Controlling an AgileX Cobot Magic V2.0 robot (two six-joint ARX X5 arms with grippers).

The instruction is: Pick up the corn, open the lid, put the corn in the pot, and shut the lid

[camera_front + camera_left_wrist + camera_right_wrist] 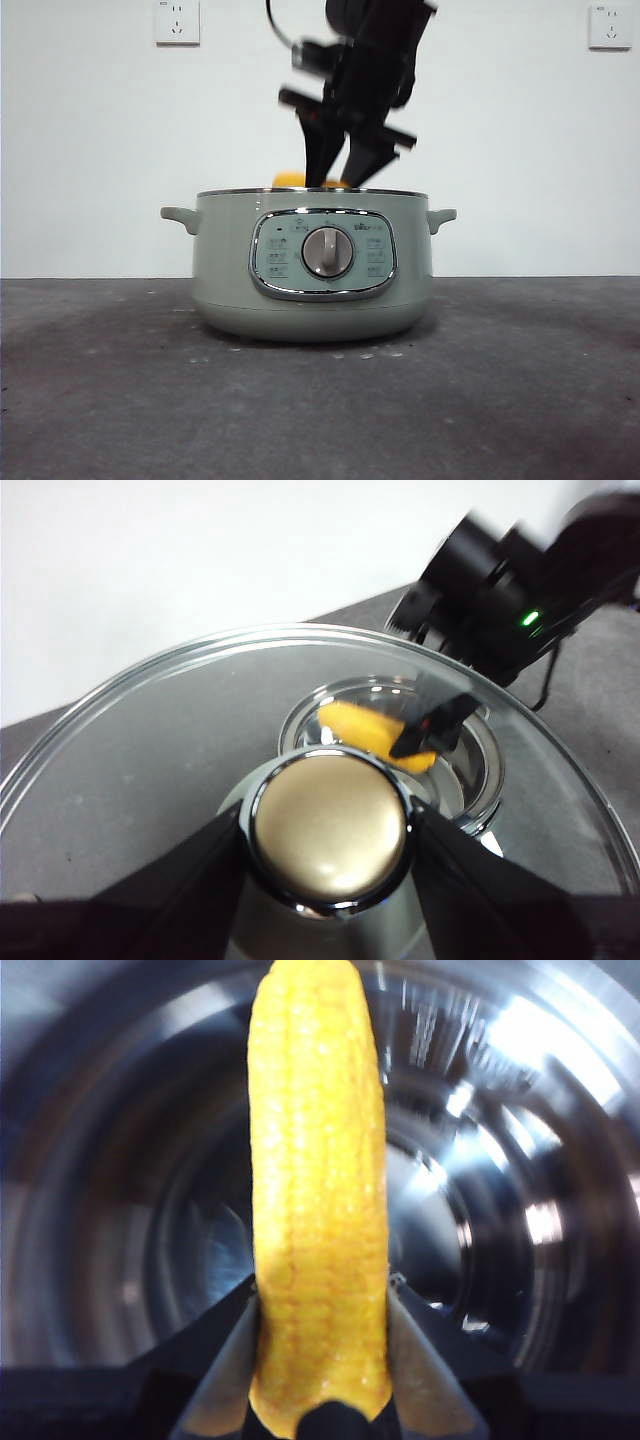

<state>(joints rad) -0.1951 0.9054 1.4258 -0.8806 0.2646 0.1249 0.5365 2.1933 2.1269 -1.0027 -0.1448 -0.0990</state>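
1. The right gripper (322,1360) has its two black jaws clamped on the lower end of the corn (318,1190), a yellow-orange cob with close rows of kernels; the cob stands out lengthwise from between the jaws.
2. Behind the cob, the right wrist view is filled by the shiny, ringed metal inside of the pot, so the corn hangs over the open pot mouth.
3. In the front view the same right gripper (340,178) reaches down from above, dark and blurred, with its tips at the chrome rim; a small patch of the orange corn (290,180) shows just above the rim, beside the jaws.
4. The left gripper (330,880) has its jaws closed on either side of the knob (330,832), a round, glossy pale knob with a chrome collar, and holds by it the lid (150,750), a round clear glass dome with a chrome edge.
5. Through the glass of the lifted lid, the left wrist view shows the steel bowl of the pot below, the corn (360,730) over it and the right gripper (435,728) on the cob.
6. The pot (225,270), wide, round and pale sage-green with two small side handles, stands on the dark grey table (100,400), lid off.
7. Its chrome-framed control panel (275,255) with a silver dial (327,251) faces the front camera.
8. Two white wall sockets (177,21) sit high on the pale wall behind.
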